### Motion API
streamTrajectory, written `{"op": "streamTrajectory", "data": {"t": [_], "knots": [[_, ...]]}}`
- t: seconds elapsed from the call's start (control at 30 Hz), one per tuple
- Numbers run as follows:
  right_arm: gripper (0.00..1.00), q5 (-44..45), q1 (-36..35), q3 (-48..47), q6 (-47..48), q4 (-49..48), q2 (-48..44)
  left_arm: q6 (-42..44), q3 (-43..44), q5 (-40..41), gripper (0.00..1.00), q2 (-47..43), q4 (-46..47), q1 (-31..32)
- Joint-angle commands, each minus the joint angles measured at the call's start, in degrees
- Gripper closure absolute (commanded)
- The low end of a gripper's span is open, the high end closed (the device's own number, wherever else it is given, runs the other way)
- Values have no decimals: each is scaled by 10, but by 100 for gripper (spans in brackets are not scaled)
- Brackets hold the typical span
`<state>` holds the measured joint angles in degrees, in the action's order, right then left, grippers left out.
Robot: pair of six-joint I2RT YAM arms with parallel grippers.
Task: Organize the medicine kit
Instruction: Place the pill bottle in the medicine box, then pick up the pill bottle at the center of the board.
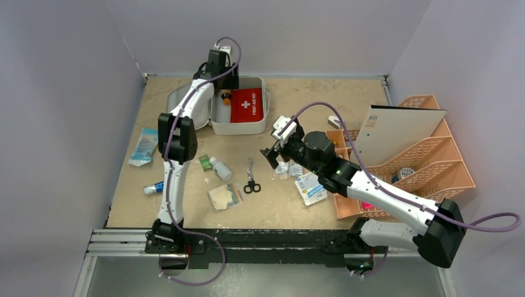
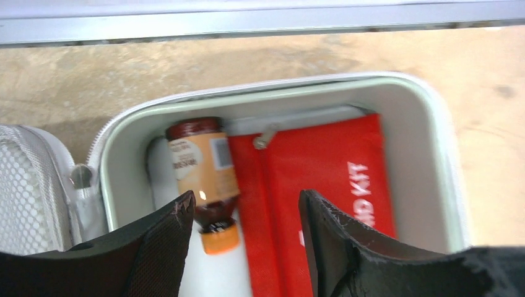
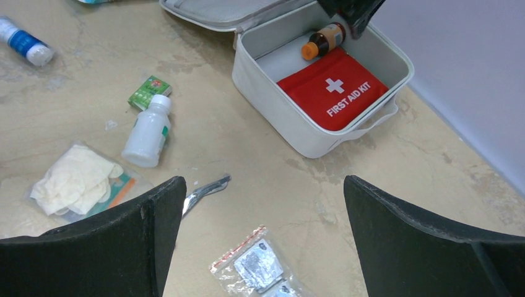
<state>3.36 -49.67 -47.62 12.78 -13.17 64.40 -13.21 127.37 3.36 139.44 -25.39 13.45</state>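
The white medicine kit (image 1: 215,122) lies open at the table's back, its lid (image 1: 179,102) folded out to the left. Inside lie a red first aid pouch (image 1: 246,106) and a brown bottle with an orange cap (image 1: 226,96). My left gripper (image 1: 221,83) hovers open and empty just above the bottle (image 2: 203,166) and pouch (image 2: 322,185). My right gripper (image 1: 272,154) is open and empty above a clear zip bag of foil packets (image 3: 260,266), mid-table. The kit (image 3: 285,117) also shows in the right wrist view.
Loose on the table: a white bottle (image 1: 221,169), a green box (image 1: 205,162), scissors (image 1: 251,179), bagged gloves (image 1: 223,197), a blue tube (image 1: 153,187), a blue packet (image 1: 143,147), a label packet (image 1: 309,187). A peach lattice organizer (image 1: 427,154) stands right.
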Motion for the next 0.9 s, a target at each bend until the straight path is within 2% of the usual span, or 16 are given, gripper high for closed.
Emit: {"op": "streamTrajectory", "data": {"t": [0.0,0.1,0.2,0.27,0.37,0.5,0.7,0.77,0.87], "knots": [[1,18,-2,-25,-66,-2,3,-40,57,-126,39,-108,-75,-5],[1,62,-2,-37,-152,11,19,-57,13,-163,39,-175,-80,-5],[1,113,-2,-71,-233,75,35,-48,-38,-192,39,-246,-99,-5],[1,133,-2,-89,-261,117,38,-24,-81,-212,39,-296,-117,-5],[1,146,-2,-79,-276,130,19,24,-161,-240,39,-377,-141,-5],[1,143,-2,-50,-288,137,-25,103,-231,-289,40,-444,-216,-4],[2,116,-2,-59,-308,221,-84,232,-326,-333,38,-521,-288,32],[2,103,-1,-55,-308,231,-110,322,-347,-317,39,-532,-338,62],[3,94,-2,-46,-304,244,-147,421,-413,-282,40,-568,-345,98]]}}
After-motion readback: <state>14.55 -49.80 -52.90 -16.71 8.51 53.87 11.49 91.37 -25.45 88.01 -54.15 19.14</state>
